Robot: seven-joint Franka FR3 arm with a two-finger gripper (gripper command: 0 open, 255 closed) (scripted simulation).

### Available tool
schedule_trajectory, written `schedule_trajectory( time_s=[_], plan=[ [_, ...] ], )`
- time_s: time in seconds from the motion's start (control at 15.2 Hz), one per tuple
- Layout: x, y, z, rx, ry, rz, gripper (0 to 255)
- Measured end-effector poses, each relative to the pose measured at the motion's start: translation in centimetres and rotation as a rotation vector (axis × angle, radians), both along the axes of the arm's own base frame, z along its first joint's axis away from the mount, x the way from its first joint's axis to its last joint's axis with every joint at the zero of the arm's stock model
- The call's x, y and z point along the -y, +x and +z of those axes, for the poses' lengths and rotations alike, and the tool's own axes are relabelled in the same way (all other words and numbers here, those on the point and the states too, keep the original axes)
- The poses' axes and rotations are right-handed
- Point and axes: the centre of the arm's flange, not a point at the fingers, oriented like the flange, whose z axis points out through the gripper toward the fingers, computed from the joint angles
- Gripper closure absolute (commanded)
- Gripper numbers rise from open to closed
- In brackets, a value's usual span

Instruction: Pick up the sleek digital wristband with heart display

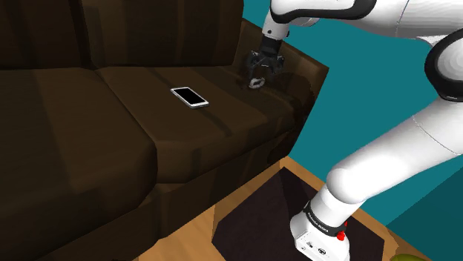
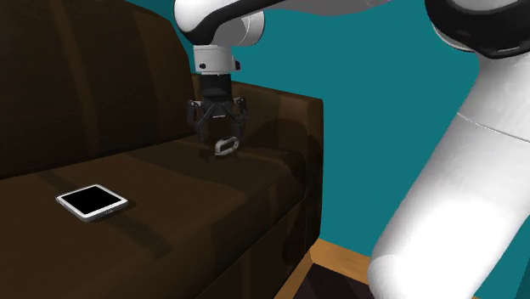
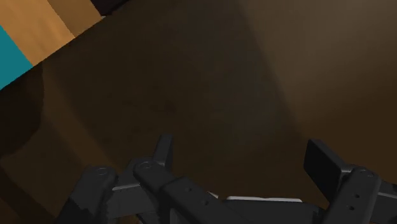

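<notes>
Over sofa (image 2: 170, 229): wristband (image 2: 224, 147) at open claw (image 2: 222, 138), not held

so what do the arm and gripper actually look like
Glossy white arm of rounded segments with dark joints; a dark band with small lettering and a red dot sit near its base. The gripper is all black, built of angular linked pieces.

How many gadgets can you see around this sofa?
2: a white-edged phone on the seat cushion, and the wristband at the claw beside the armrest. The claw could hide something small.
</notes>
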Motion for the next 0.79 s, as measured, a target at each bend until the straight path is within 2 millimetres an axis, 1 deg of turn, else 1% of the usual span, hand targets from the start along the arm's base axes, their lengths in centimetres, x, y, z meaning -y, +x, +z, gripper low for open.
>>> schedule_trajectory(
  time_s=[0.13, 0.33, 0.4, 0.53, 0.66, 0.79],
  plan=[
    [2.0, 2.4, -0.1, 0.007, 0.005, -0.077, 0],
    [4.9, 5.0, 0.3, 0.017, 0.012, -0.193, 0],
    [6.2, 5.6, 0.4, 0.02, 0.014, -0.232, 0],
    [7.6, 6.4, 0.0, 0.025, 0.018, -0.285, 0],
    [8.1, 6.8, -0.7, 0.026, 0.018, -0.299, 0],
    [8.3, 6.8, -1.7, 0.026, 0.018, -0.303, 0]
  ],
)
